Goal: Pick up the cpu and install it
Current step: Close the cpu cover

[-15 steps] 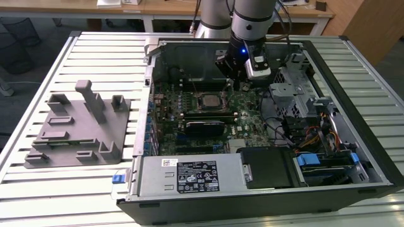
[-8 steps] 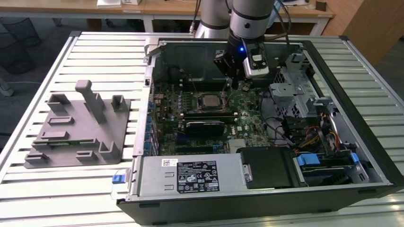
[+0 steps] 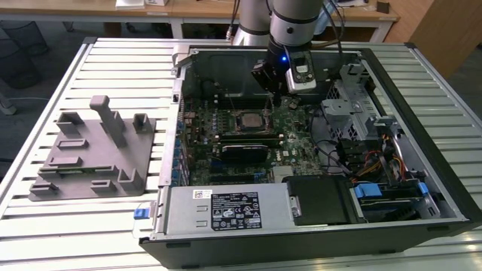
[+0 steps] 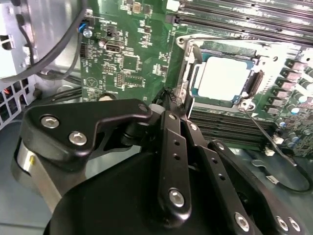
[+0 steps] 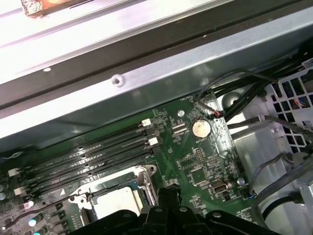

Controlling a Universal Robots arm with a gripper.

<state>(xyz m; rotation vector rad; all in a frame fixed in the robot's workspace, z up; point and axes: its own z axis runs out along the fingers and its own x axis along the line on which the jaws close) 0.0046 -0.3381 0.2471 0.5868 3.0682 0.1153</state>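
Closest in the second wrist view we see the gripper (image 4: 168,98), its fingers seemingly drawn together and empty, tips just beside the socket (image 4: 274,56). Past them the cpu (image 4: 224,78) lies flat in that socket on the green board (image 4: 122,54). In the exterior view, the computer case (image 3: 301,243) stands centre frame, the grey tray (image 3: 83,169) at the exterior view's left.

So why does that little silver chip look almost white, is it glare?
Likely glare: in the second wrist view the cpu washes out near white on its metal top; in the first wrist view the computer case wall shines pale; in the exterior view a blue light glows on the arm.
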